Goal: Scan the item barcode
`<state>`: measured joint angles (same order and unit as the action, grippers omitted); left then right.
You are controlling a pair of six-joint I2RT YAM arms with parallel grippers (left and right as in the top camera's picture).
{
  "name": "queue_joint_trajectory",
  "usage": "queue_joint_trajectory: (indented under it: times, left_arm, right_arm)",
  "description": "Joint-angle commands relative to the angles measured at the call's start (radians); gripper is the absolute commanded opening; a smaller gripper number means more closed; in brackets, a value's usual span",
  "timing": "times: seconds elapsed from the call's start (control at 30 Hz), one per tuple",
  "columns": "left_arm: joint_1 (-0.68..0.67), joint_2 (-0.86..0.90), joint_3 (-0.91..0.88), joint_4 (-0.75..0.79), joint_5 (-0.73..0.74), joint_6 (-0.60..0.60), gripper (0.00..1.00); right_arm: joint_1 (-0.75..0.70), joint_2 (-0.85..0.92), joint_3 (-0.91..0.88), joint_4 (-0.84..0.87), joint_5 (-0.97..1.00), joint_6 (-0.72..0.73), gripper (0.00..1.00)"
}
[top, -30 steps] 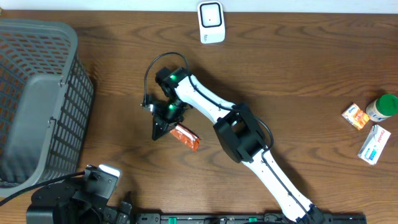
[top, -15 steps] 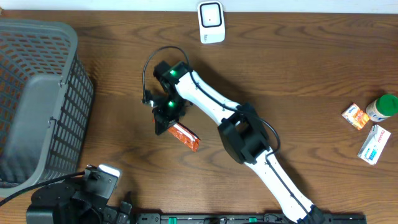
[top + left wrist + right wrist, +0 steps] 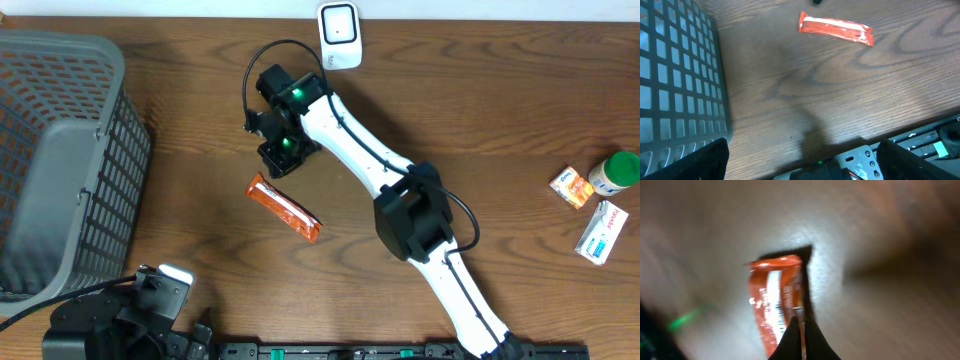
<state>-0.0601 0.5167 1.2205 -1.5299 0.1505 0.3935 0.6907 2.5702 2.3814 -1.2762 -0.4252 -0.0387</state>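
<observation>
Left gripper (image 3: 802,162): near edge, jaws spread wide, empty.
Orange packet (image 3: 285,208): flat on table (image 3: 480,110), mid-board, unheld.
Right gripper (image 3: 278,160): just beyond packet, fingers pressed together on nothing.
Scanner (image 3: 339,36): far edge.
Scan apparently not done; pickup and presentation remain.
Basket (image 3: 60,170) bounds left; open wood between packet and scanner.

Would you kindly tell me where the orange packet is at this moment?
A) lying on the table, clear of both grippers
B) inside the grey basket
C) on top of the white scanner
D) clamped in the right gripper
A: the orange packet lies flat on the table, with the shut right gripper apart from it.
</observation>
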Motion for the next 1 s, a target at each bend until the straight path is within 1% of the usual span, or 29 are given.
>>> queue_joint_trajectory:
  times: [0.0, 0.33, 0.53, 0.67, 0.97]
  left_arm:
    - [-0.003, -0.003, 0.006, -0.003, -0.003, 0.006, 0.95]
    - [-0.003, -0.003, 0.006, -0.003, -0.003, 0.006, 0.95]
    - [-0.003, -0.003, 0.006, -0.003, -0.003, 0.006, 0.95]
    - [-0.003, -0.003, 0.006, -0.003, -0.003, 0.006, 0.95]
    - [-0.003, -0.003, 0.006, -0.003, -0.003, 0.006, 0.95]
  right_arm:
    - [0.006, 0.014, 0.005, 0.01, 0.035, 0.027, 0.01]
    - [0.037, 0.017, 0.005, 0.003, 0.035, 0.028, 0.01]
    - [0.051, 0.017, 0.005, -0.034, 0.037, 0.042, 0.01]
    - [0.061, 0.017, 0.005, -0.033, 0.089, 0.055, 0.01]
    - [0.069, 0.017, 0.005, -0.051, 0.092, 0.06, 0.01]
